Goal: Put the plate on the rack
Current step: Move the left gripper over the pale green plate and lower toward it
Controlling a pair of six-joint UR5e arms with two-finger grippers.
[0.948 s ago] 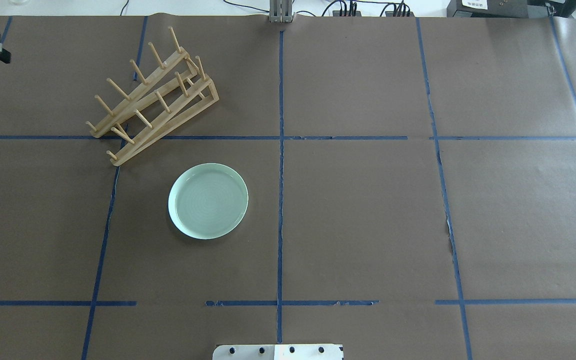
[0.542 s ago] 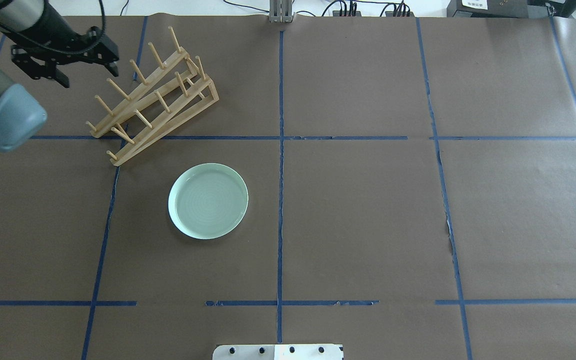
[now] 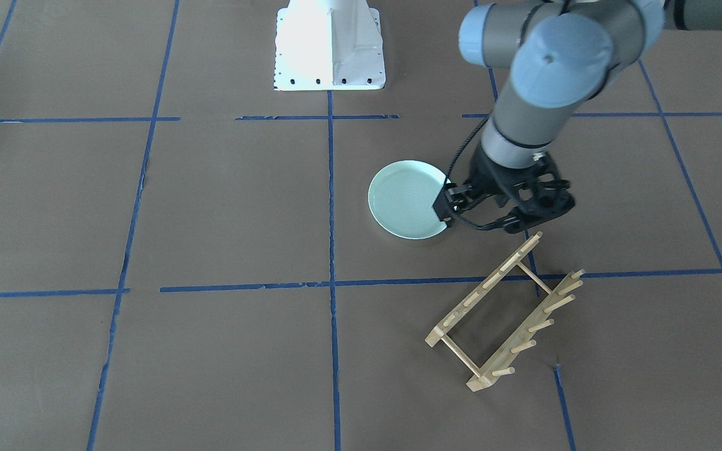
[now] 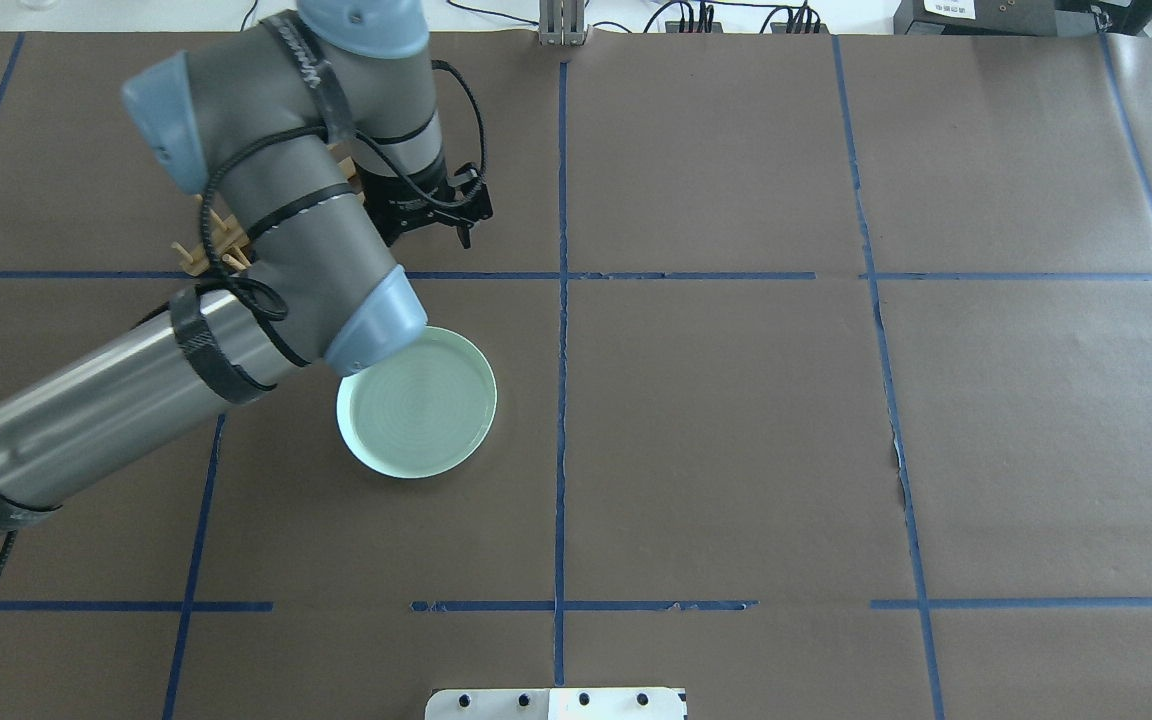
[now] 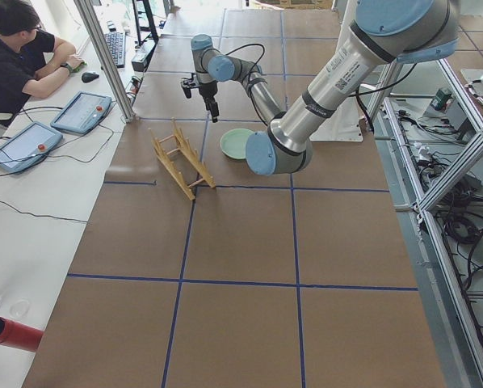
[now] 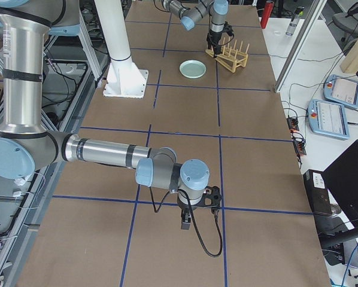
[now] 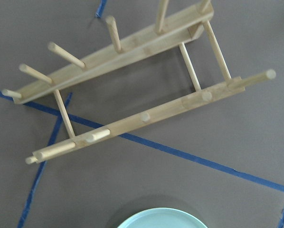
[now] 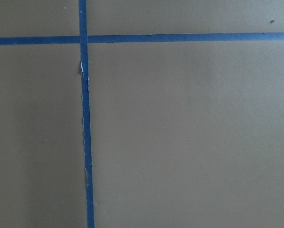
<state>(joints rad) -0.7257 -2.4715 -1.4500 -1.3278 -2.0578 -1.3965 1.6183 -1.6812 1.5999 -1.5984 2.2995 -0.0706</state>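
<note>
The plate (image 4: 421,405) is round, pale mint green and glossy, with a raised rim and faint concentric rings. It lies flat on the table (image 4: 736,420), which is covered in matte brown paper. Blue tape (image 4: 561,450) runs over the paper in a grid, torn in spots. The plate sits near the rack (image 3: 484,290) with a clear gap between them.

The rack is light raw wood: two parallel rails, thin crossbars, and a row of round dowel pegs on each rail. It stands upright on the paper at an angle to the tape lines. The overhead view hides most of it behind the left arm.

The left gripper (image 3: 541,215) is black with a linkage-type build. It hangs over the paper between the plate's rim and the near end of the rack, touching neither. Its jaws are spread wide with nothing in them. The left wrist view looks down on the rack's rails and pegs, with a sliver of plate rim at the bottom edge.

The right gripper (image 6: 188,222) is well apart from both, held well above bare paper near a tape line. It shows in the right side view, and it is spread wide.
</note>
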